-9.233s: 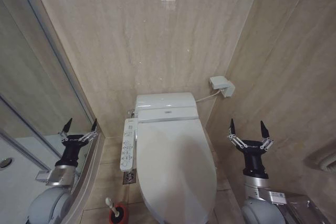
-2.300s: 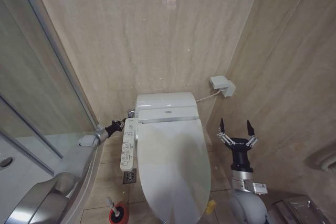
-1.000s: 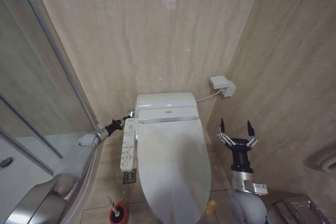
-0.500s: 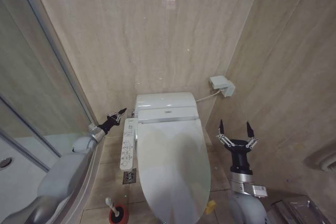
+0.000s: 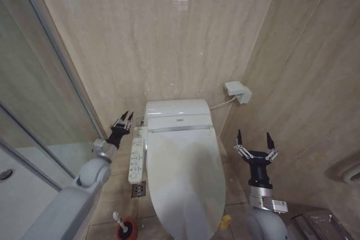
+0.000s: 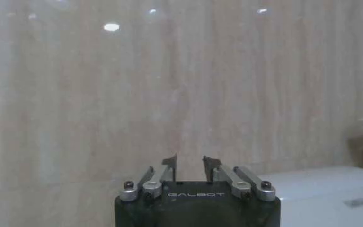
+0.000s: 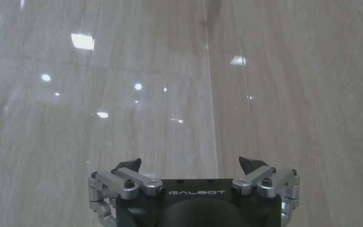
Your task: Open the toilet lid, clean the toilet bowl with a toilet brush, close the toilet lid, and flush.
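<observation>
Standing in its small red cup-shaped holder on the floor tiles, nearest the robot and just left of the toilet's front, the toilet brush (image 5: pixel 119 220) with its slim white handle is resting after use; its bristle head is sitting down in the cup and cannot be made out. Lying flat and closed over the seat, the large glossy white oval plastic toilet lid (image 5: pixel 185 181) is covering the toilet bowl completely, so the state of the bowl interior cannot be judged. A small yellow strap (image 5: pixel 225 220) is showing at the lid's front right edge.

Beside the toilet on its right, the right gripper (image 5: pixel 253 143) is pointing upward near the side wall with its jaws wide apart and nothing between them. Farther back, the left gripper (image 5: pixel 122 121) is hovering just beside the top end of the long white button panel (image 5: pixel 135 154), close to the rear wall; its jaws are standing narrowly apart and are holding nothing.

Judging from this layout, the task is sitting at its very end: the lid is closed again after brushing, and the left gripper is drawing back from the flush.
</observation>
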